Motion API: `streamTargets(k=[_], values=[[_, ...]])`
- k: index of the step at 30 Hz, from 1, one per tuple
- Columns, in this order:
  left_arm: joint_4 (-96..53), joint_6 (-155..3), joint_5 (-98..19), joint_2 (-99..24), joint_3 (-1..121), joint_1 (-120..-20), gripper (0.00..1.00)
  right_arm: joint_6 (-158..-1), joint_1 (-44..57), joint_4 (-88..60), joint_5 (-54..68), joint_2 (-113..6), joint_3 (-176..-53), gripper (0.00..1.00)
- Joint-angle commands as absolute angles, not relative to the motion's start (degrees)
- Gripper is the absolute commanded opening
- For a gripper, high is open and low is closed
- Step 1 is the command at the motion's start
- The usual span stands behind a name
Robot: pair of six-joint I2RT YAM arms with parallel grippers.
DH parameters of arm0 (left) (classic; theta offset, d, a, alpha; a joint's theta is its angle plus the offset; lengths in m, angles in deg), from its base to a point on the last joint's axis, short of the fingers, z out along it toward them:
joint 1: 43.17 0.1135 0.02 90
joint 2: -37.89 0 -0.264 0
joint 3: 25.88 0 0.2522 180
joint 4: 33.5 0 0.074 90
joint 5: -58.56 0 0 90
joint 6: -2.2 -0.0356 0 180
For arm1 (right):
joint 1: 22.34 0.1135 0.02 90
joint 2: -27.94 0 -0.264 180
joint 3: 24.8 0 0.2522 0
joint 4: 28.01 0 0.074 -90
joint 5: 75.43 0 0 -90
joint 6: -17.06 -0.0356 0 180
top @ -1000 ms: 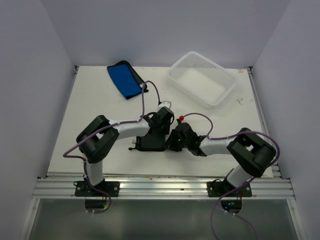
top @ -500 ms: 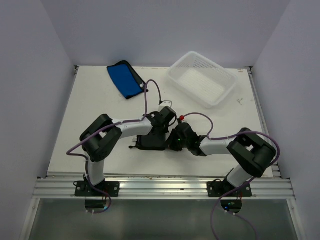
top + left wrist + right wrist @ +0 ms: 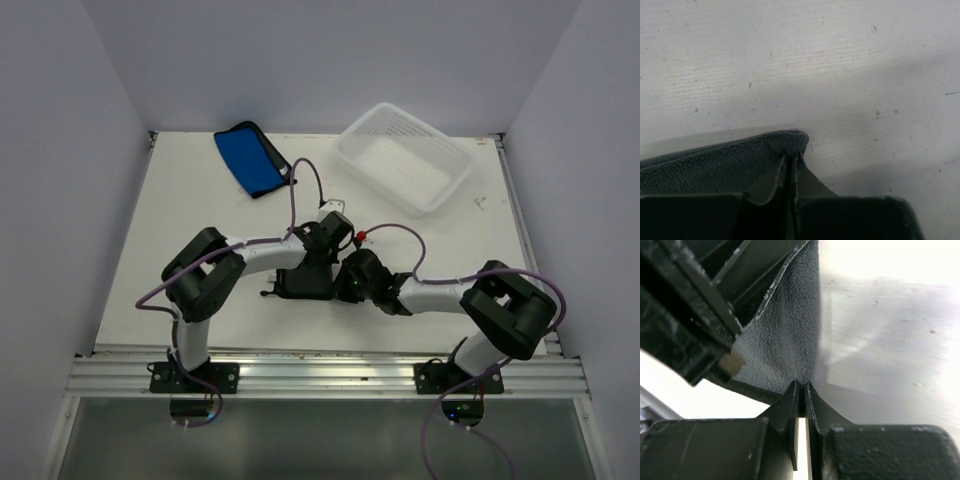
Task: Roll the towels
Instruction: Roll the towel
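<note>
The dark towel (image 3: 298,285) lies on the table between my two grippers; it looks black here. My left gripper (image 3: 314,270) is shut on its far right corner, and the left wrist view shows the jaws (image 3: 791,154) pinching the folded grey-black edge (image 3: 730,162). My right gripper (image 3: 342,286) is shut on the towel's right edge; the right wrist view shows its tips (image 3: 802,386) closed on the cloth (image 3: 790,335). The bright blue towel (image 3: 250,158) with black edging lies flat at the far left, away from both grippers.
A white perforated basket (image 3: 405,158) stands at the far right. The left gripper's body (image 3: 690,305) sits close above the cloth in the right wrist view. The two wrists nearly touch at the table's middle. White walls enclose three sides.
Both grippers have shifted slightly, the right one a little leftward toward the left one, with the dark towel held between them. The blue towel and basket have not moved.
</note>
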State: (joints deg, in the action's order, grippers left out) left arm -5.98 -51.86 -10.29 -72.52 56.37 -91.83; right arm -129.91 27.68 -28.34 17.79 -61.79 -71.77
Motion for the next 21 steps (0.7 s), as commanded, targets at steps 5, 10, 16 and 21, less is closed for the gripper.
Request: streamTargets(k=[5,10,16,21], values=[[-11.5,-49.2,-21.1,-69.0,52.7,-88.3,0.00,-122.1,30.5,-8.6,25.5,-56.2,-75.4,0.00],[-22.9,-45.4,-28.3,-64.3,46.5,-86.6,0.00,-116.4,32.4,-2.0,28.7,-53.7,-78.5,0.00],[-29.3,-42.5,-31.2,-61.9,43.4,-86.1,0.00,-111.5,36.1,5.8,33.4,-54.9,-82.8,0.00],[-32.0,-41.1,-34.1,-61.2,41.8,-84.7,0.00,-110.8,41.1,11.7,41.1,-56.6,-85.9,0.00]])
